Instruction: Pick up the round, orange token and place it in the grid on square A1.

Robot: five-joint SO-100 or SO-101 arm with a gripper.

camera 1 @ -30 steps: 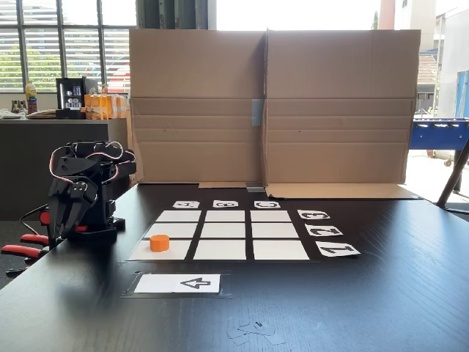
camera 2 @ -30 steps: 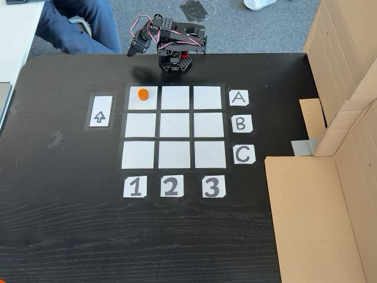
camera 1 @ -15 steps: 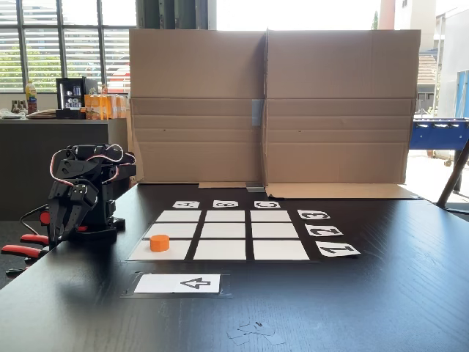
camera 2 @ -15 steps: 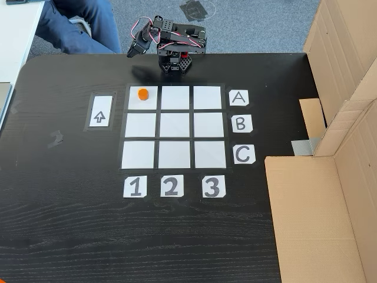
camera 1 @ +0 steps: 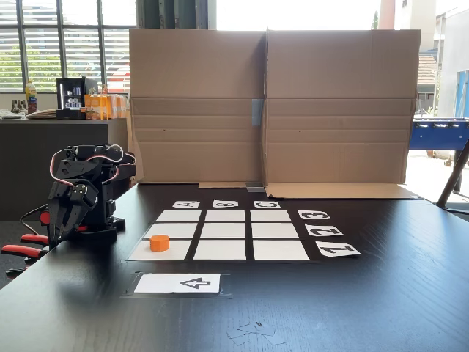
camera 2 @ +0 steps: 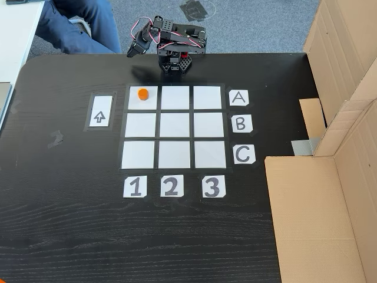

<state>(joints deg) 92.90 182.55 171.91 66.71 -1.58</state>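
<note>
The orange token [camera 1: 160, 243] [camera 2: 142, 94] lies flat on square A1 [camera 1: 178, 252] [camera 2: 134, 104], the corner cell of the grid [camera 1: 225, 231] [camera 2: 175, 125] in line with the "A" card [camera 2: 238, 98] and the "1" card [camera 2: 135, 187]. It sits toward the cell's edge nearest the arm. My gripper [camera 1: 58, 233] [camera 2: 131, 53] hangs folded at the arm's base, off the grid and well apart from the token. Its fingers look shut with nothing between them.
A white arrow card [camera 1: 178, 283] [camera 2: 101, 111] lies beside the grid. Cardboard walls [camera 1: 271, 103] [camera 2: 330, 194] stand along one side of the black table. Red-handled tools [camera 1: 22, 246] lie by the arm's base. A seated person's legs [camera 2: 76, 23] are past the table's far edge.
The folded arm settled slightly a second ago and has been still since. The token has stayed on its cell.
</note>
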